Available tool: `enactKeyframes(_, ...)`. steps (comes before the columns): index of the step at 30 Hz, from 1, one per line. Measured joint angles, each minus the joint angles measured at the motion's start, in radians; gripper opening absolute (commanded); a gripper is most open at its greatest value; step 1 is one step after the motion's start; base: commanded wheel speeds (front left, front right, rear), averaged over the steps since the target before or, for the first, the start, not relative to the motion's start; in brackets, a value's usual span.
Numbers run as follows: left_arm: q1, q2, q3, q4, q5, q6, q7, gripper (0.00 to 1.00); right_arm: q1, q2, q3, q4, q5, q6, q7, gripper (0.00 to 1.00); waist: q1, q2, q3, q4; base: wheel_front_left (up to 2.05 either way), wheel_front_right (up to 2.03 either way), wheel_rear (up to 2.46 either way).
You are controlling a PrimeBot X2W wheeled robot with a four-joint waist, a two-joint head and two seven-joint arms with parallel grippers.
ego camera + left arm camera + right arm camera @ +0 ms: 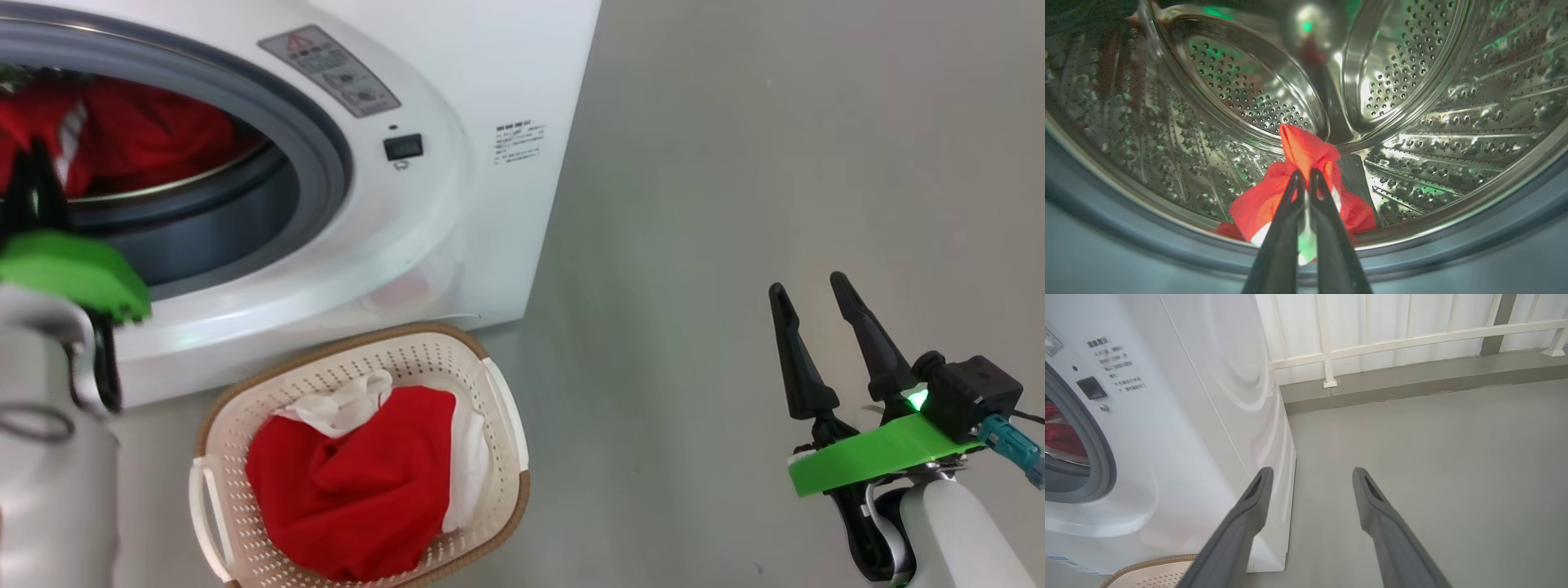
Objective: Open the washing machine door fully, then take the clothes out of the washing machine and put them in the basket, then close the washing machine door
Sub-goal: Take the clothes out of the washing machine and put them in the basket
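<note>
The washing machine [457, 204] stands with its drum mouth uncovered; its door is out of view. My left gripper [1305, 174] reaches into the steel drum [1241, 90] and is shut on a red garment with white patches [1306, 153], pinching a raised fold. From the head view the left gripper [37, 163] sits in the opening against red clothes [147, 135]. The basket [392, 331] sits on the floor under the opening and holds a red and white garment [359, 482]. My right gripper [808, 286] hangs open and holds nothing, well to the right, over bare floor.
The grey rubber ring [318, 155] frames the drum mouth. The right wrist view has the machine's white side [1229, 396], the basket rim [1151, 564], the open right gripper [1312, 473], grey floor [1433, 457] and a white railing [1412, 337] along the far curb.
</note>
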Motion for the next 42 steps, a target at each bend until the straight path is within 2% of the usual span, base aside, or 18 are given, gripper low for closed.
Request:
enactKeyframes(5,0.180,-0.069,0.093,-0.196,-0.045,-0.042,0.000,0.00,0.025,-0.007,-0.002,0.006,0.000,0.000,0.000,1.00,0.0000,0.0000,-0.040,0.015,0.00,0.00,0.00)
enactKeyframes(10,0.284,-0.149,0.178,-0.353,-0.055,-0.095,0.000,0.00,0.058,-0.009,-0.002,0.011,0.000,0.000,0.000,1.00,0.0000,0.0000,-0.078,0.029,0.00,0.00,0.00)
enactKeyframes(15,0.376,-0.193,0.249,-0.490,-0.072,-0.133,-0.002,0.00,0.067,-0.010,0.004,0.013,0.000,0.000,0.000,1.00,0.0000,0.0000,-0.109,0.036,0.00,0.00,0.00)
enactKeyframes(21,0.492,-0.203,0.203,-0.693,-0.068,-0.150,-0.003,0.00,0.096,-0.010,0.002,0.013,0.000,0.000,0.000,1.00,0.0000,0.0000,-0.124,0.045,0.00,0.00,0.00)
enactKeyframes(25,0.560,-0.207,0.129,-0.832,-0.086,-0.143,-0.003,0.00,0.102,-0.011,0.000,0.014,0.000,0.000,0.000,1.00,0.0000,0.0000,-0.124,0.052,0.00,0.00,0.00)
enactKeyframes(28,0.593,-0.206,0.062,-0.944,-0.073,-0.119,-0.003,0.00,0.102,-0.010,-0.001,0.013,0.000,0.000,0.000,1.00,0.0000,0.0000,-0.121,0.059,0.00,0.00,0.00)
enactKeyframes(35,0.631,-0.204,-0.073,-1.175,-0.037,-0.027,-0.004,0.00,0.101,-0.010,-0.003,0.012,0.000,0.000,0.000,1.00,0.0000,0.0000,-0.111,0.066,0.00,0.00,0.00)
enactKeyframes(38,0.640,-0.201,-0.090,-1.190,-0.047,-0.005,-0.009,0.00,0.101,-0.010,-0.003,0.012,0.000,0.000,0.000,1.00,0.0000,0.0000,-0.106,0.064,0.00,0.00,0.00)
enactKeyframes(42,0.695,-0.198,-0.107,-1.095,-0.047,-0.002,-0.008,0.00,0.100,-0.010,-0.002,0.012,0.000,0.000,0.000,1.00,0.0000,0.0000,-0.103,0.057,0.00,0.00,0.00)
